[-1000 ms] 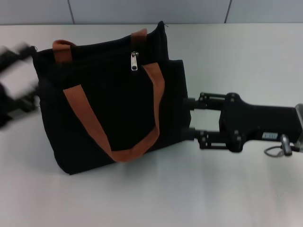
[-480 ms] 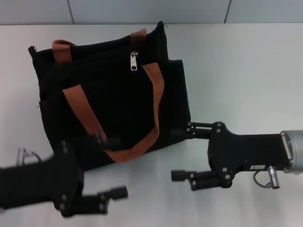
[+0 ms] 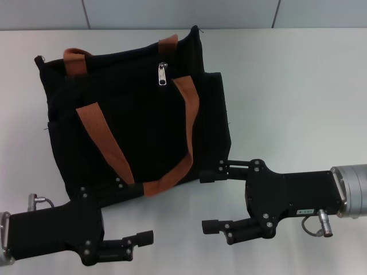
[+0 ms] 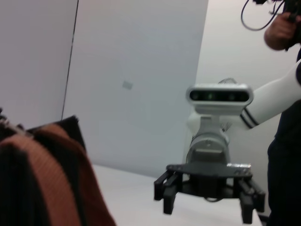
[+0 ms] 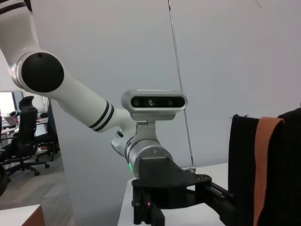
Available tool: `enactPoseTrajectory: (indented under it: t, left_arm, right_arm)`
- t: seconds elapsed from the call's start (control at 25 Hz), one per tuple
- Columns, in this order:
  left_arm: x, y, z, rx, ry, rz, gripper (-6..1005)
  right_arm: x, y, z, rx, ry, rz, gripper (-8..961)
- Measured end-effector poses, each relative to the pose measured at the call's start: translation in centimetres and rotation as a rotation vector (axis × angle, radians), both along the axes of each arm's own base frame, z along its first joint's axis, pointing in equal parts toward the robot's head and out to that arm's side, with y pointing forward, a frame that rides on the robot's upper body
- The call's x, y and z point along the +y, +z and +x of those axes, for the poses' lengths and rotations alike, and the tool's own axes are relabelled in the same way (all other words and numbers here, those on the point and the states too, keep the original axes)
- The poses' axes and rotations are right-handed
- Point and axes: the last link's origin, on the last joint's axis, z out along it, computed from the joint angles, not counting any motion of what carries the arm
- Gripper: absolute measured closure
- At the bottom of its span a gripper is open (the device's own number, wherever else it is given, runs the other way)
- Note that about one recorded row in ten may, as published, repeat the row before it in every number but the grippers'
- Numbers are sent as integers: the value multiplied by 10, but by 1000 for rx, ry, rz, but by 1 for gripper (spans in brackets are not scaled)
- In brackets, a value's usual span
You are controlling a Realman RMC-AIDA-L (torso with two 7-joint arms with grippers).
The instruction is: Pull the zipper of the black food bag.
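Note:
The black food bag (image 3: 143, 126) lies on the white table with its orange-brown strap handles (image 3: 97, 134) on top. Its zipper (image 3: 163, 73), a small silver pull tab, sits near the bag's far top edge, with neither gripper near it. My left gripper (image 3: 137, 212) is open at the bag's near edge, its upper finger by the strap loop. My right gripper (image 3: 205, 201) is open just off the bag's near right corner. The left wrist view shows the strap (image 4: 51, 188) close up and the right gripper (image 4: 207, 212) beyond it. The right wrist view shows the left gripper (image 5: 183, 207) and the bag (image 5: 282, 169).
The white table (image 3: 287, 86) runs to a grey wall at the back. A person's arm and dark clothing (image 4: 287, 141) show at the edge of the left wrist view. An office chair (image 5: 23, 136) stands far off in the right wrist view.
The left arm swung from the bag's far left side to its near edge. The right gripper left the bag's right side, opened wider and moved nearer and leftward.

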Motion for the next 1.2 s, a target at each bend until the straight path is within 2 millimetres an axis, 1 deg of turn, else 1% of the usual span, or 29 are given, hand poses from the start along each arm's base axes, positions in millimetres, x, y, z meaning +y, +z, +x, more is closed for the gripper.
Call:
enactPoseTrajectory:
  t: [0.36,0.64,0.84,1.2]
  left_arm:
    - [8,1,-2,33,8,10,165]
    - [14,1,-1,49,8,16,165]
    - [14,2,-2,51,8,16,165]
    - [17,4,-3,52,33,2,165]
  right_arm:
    - [0,-1,5,-24,-6,7,129]
    - [4,0,3,-30,4,18,129]
    - [8,1,4,-44,13,53,128]
    - [9,0,5,-52,15,64,128]
